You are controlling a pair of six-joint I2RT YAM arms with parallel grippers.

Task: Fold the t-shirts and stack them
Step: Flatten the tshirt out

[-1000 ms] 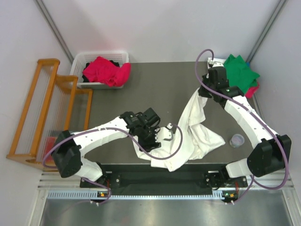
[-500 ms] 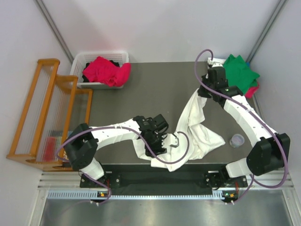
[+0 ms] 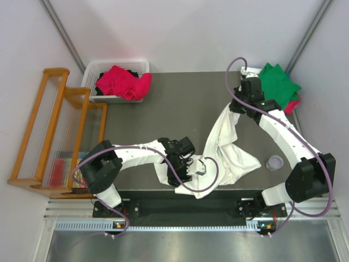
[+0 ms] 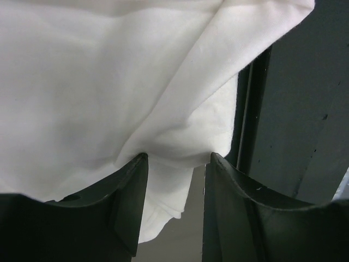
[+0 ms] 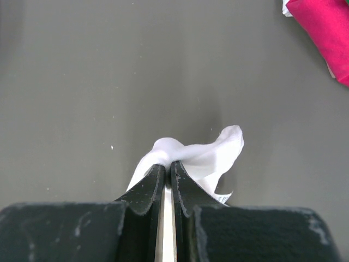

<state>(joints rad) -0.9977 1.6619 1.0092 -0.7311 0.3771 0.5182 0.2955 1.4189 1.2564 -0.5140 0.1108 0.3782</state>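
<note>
A large white t-shirt (image 3: pixel 226 155) lies crumpled across the dark table, stretched from the near edge up to the back right. My right gripper (image 3: pixel 235 107) is shut on its upper end; in the right wrist view the white t-shirt (image 5: pixel 210 153) is pinched in the right gripper (image 5: pixel 168 165) above the table. My left gripper (image 3: pixel 181 176) is at the shirt's near left edge. In the left wrist view the left gripper (image 4: pixel 178 158) is open, with a fold of the white t-shirt (image 4: pixel 98 82) bulging between its tips. A green t-shirt (image 3: pixel 278 82) lies at the back right.
A white slotted basket (image 3: pixel 92 71) at the back left holds a crimson-pink t-shirt (image 3: pixel 122 82). More crimson cloth (image 3: pixel 294 103) shows under the green one. A wooden rack (image 3: pixel 54 131) stands off the table's left side. A small round cap (image 3: pixel 275 162) lies near the right arm.
My left arm has swung in and its gripper has moved toward the near edge, onto the shirt's lower left fold, its jaws a little narrower. The right arm has held still.
</note>
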